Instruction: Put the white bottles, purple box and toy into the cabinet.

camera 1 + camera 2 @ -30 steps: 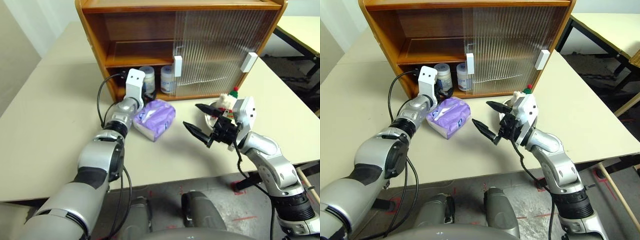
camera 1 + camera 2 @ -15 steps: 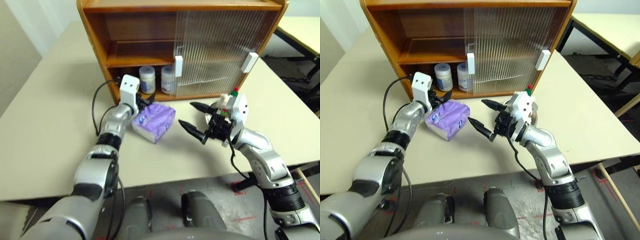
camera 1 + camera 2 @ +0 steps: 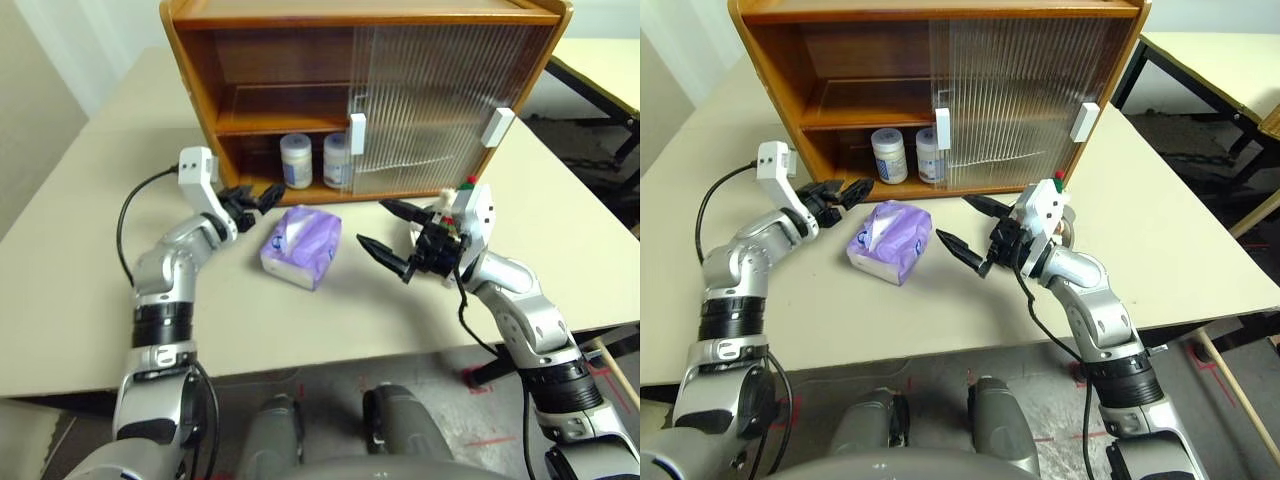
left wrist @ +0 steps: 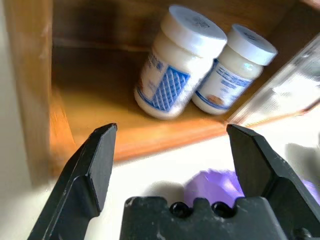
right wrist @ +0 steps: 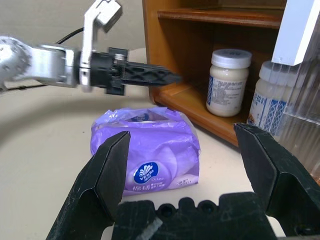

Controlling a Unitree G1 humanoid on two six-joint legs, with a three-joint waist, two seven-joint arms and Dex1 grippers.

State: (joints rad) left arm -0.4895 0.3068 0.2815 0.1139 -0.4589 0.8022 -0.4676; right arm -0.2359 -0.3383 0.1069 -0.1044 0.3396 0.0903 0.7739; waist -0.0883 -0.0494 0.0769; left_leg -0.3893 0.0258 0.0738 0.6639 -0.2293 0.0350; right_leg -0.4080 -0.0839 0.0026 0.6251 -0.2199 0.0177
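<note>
the two white bottles (image 3: 297, 161) (image 3: 336, 160) stand side by side on the lower shelf of the cabinet (image 3: 255, 78), in its open left half, the right one just at the edge of the ribbed sliding door (image 3: 440, 95). the purple box (image 3: 301, 244) lies on the table (image 3: 70, 260) just in front of the cabinet, its white tissue showing at the top slit. the left pincer (image 3: 252, 199) hovers just left of the purple box and near the cabinet's lower front edge, its jaws spread wide and gripping nothing. the right pincer (image 3: 391, 233) hangs over the table to the right of the purple box, apart from it, jaws likewise wide apart and empty. the toy (image 3: 462, 190) is mostly hidden behind the right wrist; only its red and green top shows.
</note>
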